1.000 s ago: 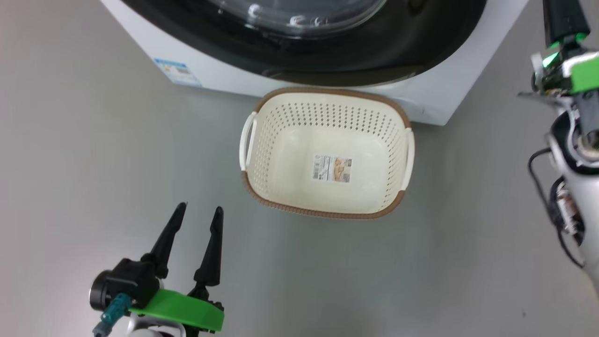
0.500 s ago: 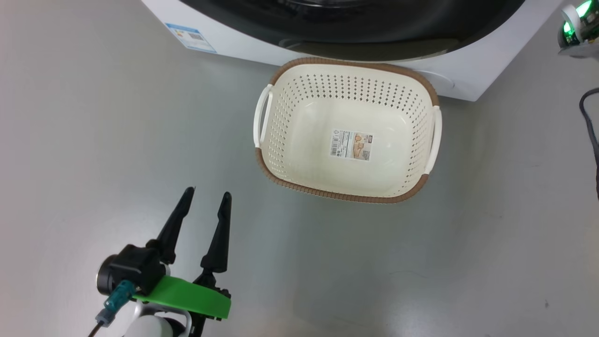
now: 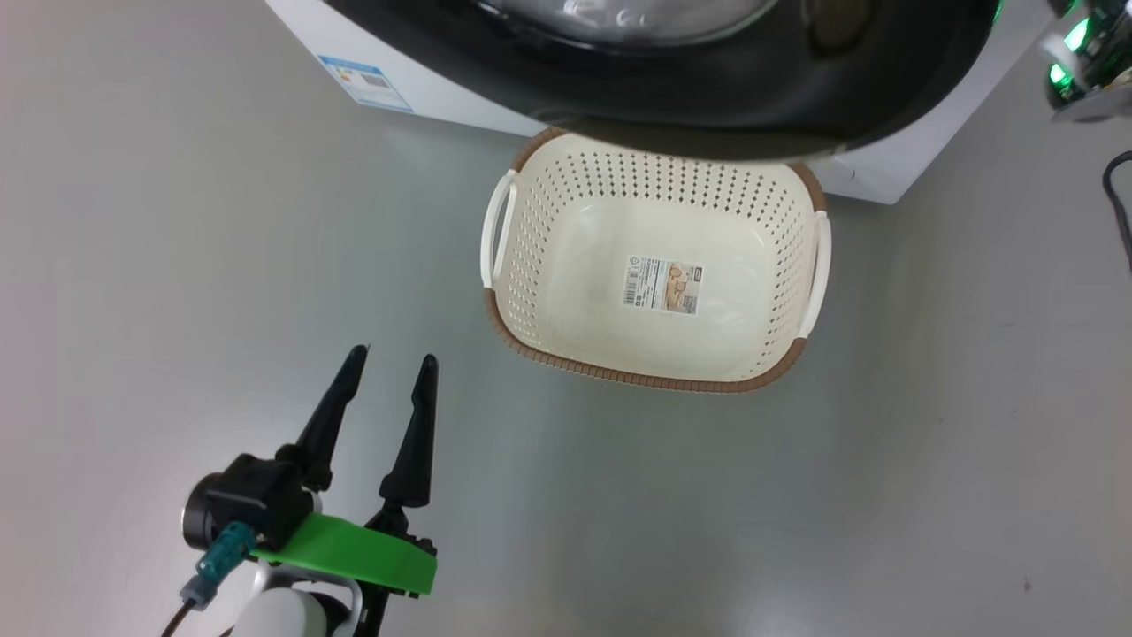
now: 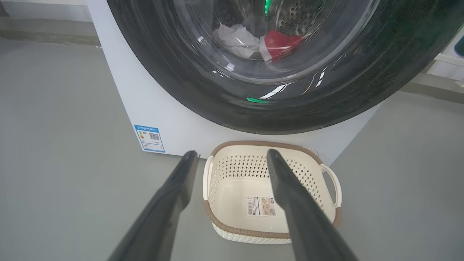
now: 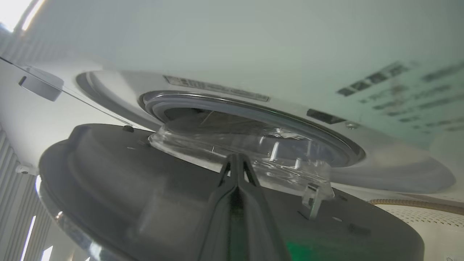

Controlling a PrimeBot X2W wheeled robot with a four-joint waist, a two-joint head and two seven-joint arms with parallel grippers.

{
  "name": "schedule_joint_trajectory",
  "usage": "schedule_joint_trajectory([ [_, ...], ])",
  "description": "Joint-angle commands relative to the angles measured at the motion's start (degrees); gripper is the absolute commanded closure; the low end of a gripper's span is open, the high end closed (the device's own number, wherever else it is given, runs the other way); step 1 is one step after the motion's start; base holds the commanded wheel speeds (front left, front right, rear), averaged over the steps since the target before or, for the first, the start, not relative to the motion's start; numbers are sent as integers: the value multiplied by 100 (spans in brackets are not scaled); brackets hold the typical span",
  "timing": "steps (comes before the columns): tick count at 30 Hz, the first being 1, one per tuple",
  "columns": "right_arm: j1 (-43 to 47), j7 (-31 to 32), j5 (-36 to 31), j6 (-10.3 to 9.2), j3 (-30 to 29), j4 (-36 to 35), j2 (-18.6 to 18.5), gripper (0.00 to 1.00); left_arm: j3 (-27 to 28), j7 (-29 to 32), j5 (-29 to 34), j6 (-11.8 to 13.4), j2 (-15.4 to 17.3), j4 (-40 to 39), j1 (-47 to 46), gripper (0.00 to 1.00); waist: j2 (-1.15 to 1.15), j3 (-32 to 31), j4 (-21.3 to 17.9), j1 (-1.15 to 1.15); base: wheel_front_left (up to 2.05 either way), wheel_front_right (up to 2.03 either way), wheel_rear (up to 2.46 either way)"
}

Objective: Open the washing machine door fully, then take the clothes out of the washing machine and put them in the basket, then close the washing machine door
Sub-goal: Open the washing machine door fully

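Black-rimmed door (image 3: 707,115) is only ajar, your right hand (image 5: 236,157) pinched shut at its inner face. Swing it wide; your left hand (image 3: 391,356) hangs spread.

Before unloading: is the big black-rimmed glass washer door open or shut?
Partly open: the right wrist view shows a gap between the black-rimmed glass door and the grey rubber gasket behind it.

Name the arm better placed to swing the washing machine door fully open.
Right. The right gripper, jaws shut, points at the inner face of the washing machine door, already ajar. The left gripper hangs open low beside the basket, away from it.
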Motion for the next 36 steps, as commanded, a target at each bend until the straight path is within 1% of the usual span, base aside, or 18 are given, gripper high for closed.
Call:
schedule_joint_trajectory([
  [1,142,196,33,33,191,-192,235,100,206,-47,-14,39,107,-90,51,0,0,-108,-57,0,0,0,0],
  [7,444,504,-27,33,306,-300,356,100,239,-47,84,20,107,-64,121,0,0,-349,-177,0,0,0,0],
  [20,1155,950,-77,33,379,-587,584,100,284,-47,251,-3,107,-18,336,0,0,-804,-353,0,0,0,0],
  [27,1466,1197,-116,33,450,-728,720,100,284,-47,300,-15,107,-20,432,0,0,-956,-392,0,0,0,0],
  [36,1843,1566,-112,33,589,-914,990,100,275,-47,337,-14,107,-33,536,0,0,-1113,-387,0,0,0,0],
])
